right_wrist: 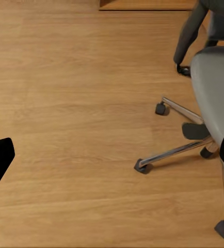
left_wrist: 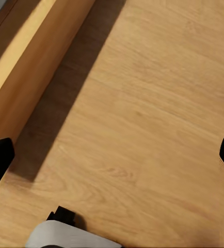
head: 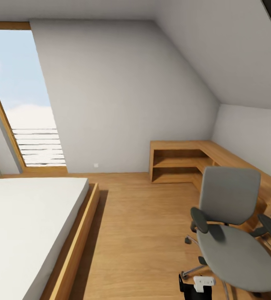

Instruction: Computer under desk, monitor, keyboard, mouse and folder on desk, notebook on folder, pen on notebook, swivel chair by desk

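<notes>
Head view, bottom edge: a bit of the robot's own black and white hardware (head: 197, 285). Just above, lower right, the swivel chair (head: 230, 233), grey seat bare (no folder seen on it), chrome base on the wood floor (head: 139, 225). Lower left: bed (head: 23, 233) in a wooden frame. Behind the chair, low oak shelving (head: 181, 160) in the right corner. Upper left: window (head: 27, 104). Left tool (left_wrist: 112, 155) and right tool (right_wrist: 112, 155): fingers spread wide, empty, over floor.
</notes>
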Tool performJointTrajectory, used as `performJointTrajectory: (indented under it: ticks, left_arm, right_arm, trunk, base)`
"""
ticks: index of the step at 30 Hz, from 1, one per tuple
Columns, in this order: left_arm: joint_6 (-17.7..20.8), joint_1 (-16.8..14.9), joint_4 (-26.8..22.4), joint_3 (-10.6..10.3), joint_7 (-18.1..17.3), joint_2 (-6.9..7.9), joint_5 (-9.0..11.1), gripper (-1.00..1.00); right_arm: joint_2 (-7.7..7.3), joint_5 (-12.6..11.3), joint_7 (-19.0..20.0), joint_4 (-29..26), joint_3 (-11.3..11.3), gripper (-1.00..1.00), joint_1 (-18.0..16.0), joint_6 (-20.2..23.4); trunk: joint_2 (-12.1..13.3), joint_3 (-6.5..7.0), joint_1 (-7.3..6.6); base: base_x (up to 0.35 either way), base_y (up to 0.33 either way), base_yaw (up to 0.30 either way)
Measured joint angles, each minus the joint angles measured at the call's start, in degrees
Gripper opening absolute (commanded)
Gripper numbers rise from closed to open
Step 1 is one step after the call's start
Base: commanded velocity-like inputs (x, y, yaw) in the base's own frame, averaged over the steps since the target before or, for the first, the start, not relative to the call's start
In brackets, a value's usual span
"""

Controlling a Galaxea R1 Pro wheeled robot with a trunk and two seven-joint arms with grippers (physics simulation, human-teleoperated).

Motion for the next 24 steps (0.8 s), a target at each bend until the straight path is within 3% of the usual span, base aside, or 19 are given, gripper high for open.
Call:
performJointTrajectory:
  ticks: [24]
  left_arm:
    - [0.0,0.0,0.0,0.0,0.0,-0.01,-0.1,1.0]
  right_arm:
    - [0.19,0.0,0.0,0.0,0.0,1.0,0.0,0.0]
  trunk:
    - [0.0,0.0,0.0]
  base:
    - [0.332,0.0,0.0]
